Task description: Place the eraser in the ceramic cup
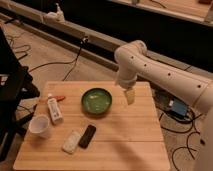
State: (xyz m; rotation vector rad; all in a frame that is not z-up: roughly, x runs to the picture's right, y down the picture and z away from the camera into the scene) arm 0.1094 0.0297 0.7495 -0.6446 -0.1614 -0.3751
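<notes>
The black eraser (87, 135) lies flat on the wooden table (130, 140), near the front, left of centre. The white ceramic cup (39, 126) stands upright at the table's left edge, left of the eraser. My gripper (130, 95) hangs from the white arm (150, 65) over the back right part of the table, right of the green bowl and far from both eraser and cup. It holds nothing that I can see.
A wide green bowl (97, 100) sits at the table's back centre. A pale whitish-grey block (71, 141) lies right beside the eraser. A white tube (54, 109) and a small red item (58, 98) lie at the back left. Cables run across the floor.
</notes>
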